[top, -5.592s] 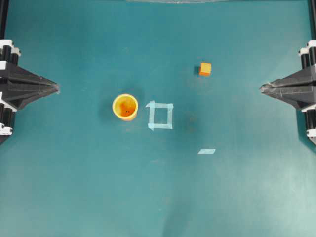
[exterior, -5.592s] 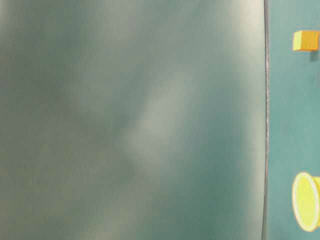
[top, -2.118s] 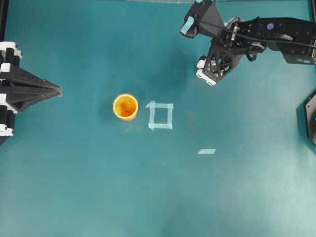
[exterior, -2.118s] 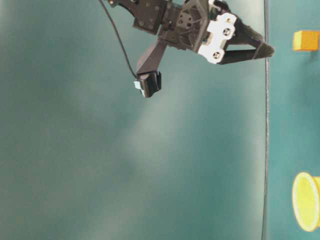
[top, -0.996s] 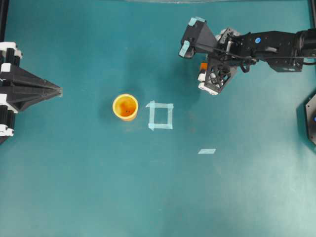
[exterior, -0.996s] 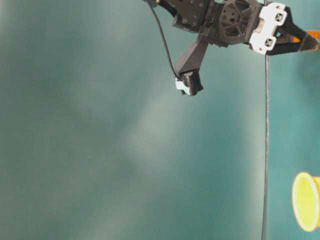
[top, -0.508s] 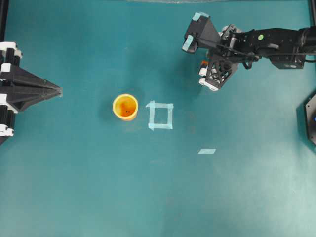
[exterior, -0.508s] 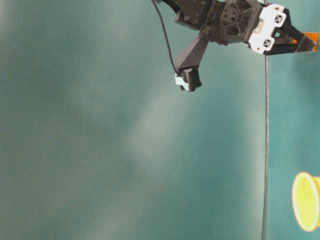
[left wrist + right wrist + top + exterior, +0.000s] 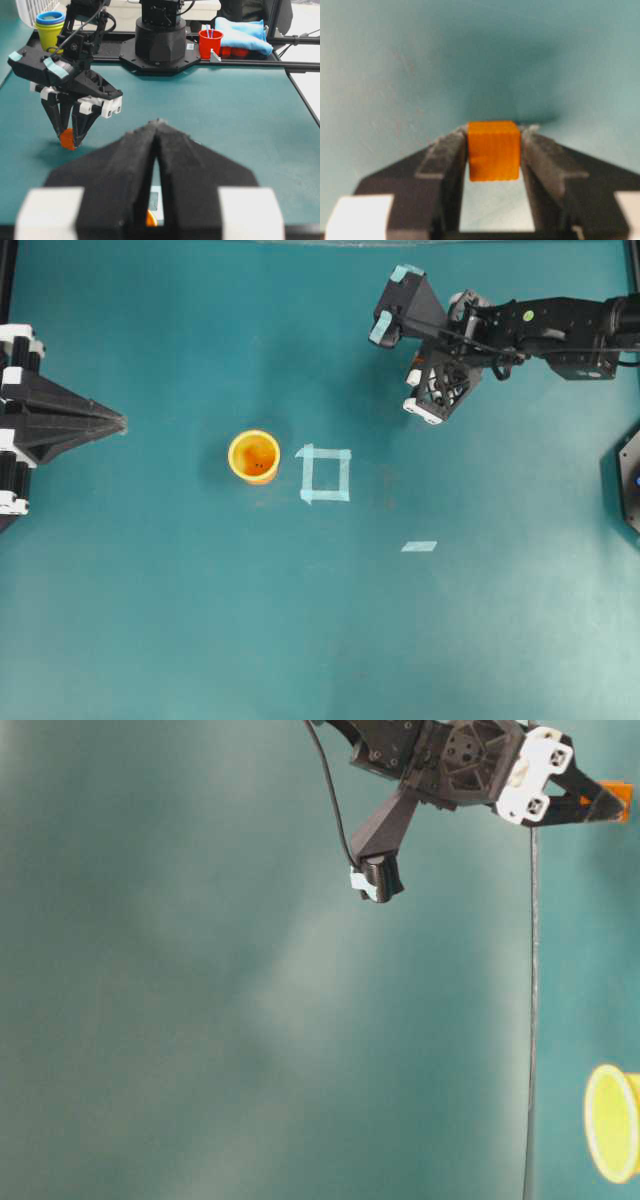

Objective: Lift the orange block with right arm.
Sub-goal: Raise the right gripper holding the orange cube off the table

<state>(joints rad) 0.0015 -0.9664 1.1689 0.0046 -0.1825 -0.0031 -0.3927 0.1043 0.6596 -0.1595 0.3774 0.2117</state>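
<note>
The orange block (image 9: pixel 494 150) is a small plain cube clamped between the two black fingers of my right gripper (image 9: pixel 494 132). In the overhead view the right gripper (image 9: pixel 430 392) points down at the far right of the mat and hides the block. The left wrist view shows the block (image 9: pixel 66 139) at the fingertips, close over its dark shadow. The table-level view shows the block (image 9: pixel 620 798) at the fingertips too. My left gripper (image 9: pixel 118 422) is shut and empty at the left edge, and it shows close up in its own view (image 9: pixel 158 122).
A round yellow-orange cup (image 9: pixel 254 456) stands left of centre, with a pale tape square (image 9: pixel 325 473) beside it. A tape strip (image 9: pixel 419 546) lies nearer the front. Beyond the mat are a red cup (image 9: pixel 209 42) and stacked cups (image 9: pixel 50 24).
The right arm came in from the right edge, came down over the block and shut on it. In the last second it held still with the block. The left arm stayed still.
</note>
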